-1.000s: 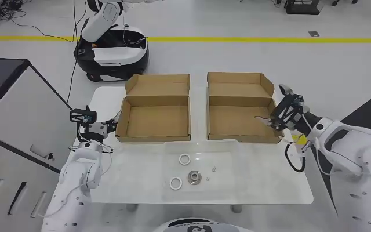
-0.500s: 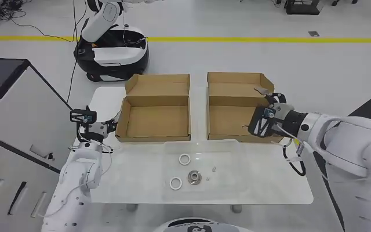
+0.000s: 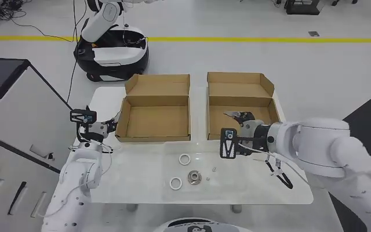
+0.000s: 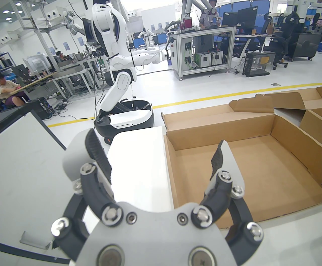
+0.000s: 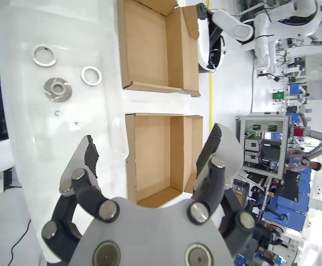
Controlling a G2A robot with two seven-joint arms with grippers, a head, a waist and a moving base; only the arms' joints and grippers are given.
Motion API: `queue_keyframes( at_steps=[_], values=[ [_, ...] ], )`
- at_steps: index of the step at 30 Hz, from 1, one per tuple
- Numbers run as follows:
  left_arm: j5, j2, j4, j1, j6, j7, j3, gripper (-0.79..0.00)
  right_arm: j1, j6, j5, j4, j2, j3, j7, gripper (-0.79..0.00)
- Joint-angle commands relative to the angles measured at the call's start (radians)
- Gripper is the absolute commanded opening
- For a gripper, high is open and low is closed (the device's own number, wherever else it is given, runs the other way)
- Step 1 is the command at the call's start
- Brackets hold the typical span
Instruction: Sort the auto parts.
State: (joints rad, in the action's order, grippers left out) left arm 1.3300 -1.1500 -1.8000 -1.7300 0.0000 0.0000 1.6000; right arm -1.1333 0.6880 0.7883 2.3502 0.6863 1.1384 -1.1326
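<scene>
The right gripper [image 5: 152, 136] hangs open and empty over the right box [image 3: 218, 122], centre-right. The left gripper [image 4: 156, 139] is open at mid-left. Two rings [image 3: 185, 159] and a disc [image 3: 193, 177] lie lower centre on the tabletop [image 3: 261, 180].

- Bright, even light covers the whole table [image 3: 145, 174]. It probably falls from overhead, since the shadows are short and soft.
- The glossy white top shows pale glare streaks across the middle of the table, just in front of the cardboard boxes [image 3: 155, 122].
- Inside the boxes, the walls lay faint shade on the floors along their near sides.
- The metal rings [image 5: 44, 56] near the table's front edge glint.
- Both wrist views bend straight lines toward their borders, so the table's edges bow.
- In the left wrist view, the far end of the room [image 4: 156, 15] washes out to white.
</scene>
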Motion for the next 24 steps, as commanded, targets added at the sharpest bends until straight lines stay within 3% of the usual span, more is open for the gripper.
queue_keyframes(
  at_steps=[1,6,10,17,24],
  values=[
    [0.000,0.000,0.000,0.000,0.000,0.000,0.000,0.000,0.087,-0.044,-0.080,0.000,-0.032,-0.087,-0.044,0.000],
    [0.000,0.000,0.000,0.000,0.000,0.000,0.000,0.000,0.334,-0.148,-0.257,-0.003,-0.092,-0.321,-0.148,0.000],
    [0.000,0.000,0.000,0.000,0.000,0.000,0.000,0.000,0.523,-0.219,-0.395,-0.016,-0.104,-0.514,-0.219,0.000],
    [0.000,0.000,0.000,0.000,0.000,0.000,0.000,0.000,0.773,-0.268,-0.532,-0.095,-0.065,-0.786,-0.267,0.000],
    [0.000,0.000,0.000,0.000,0.000,0.000,0.000,0.000,0.859,-0.272,-0.598,-0.241,-0.001,-0.935,-0.271,0.000]
  ],
)
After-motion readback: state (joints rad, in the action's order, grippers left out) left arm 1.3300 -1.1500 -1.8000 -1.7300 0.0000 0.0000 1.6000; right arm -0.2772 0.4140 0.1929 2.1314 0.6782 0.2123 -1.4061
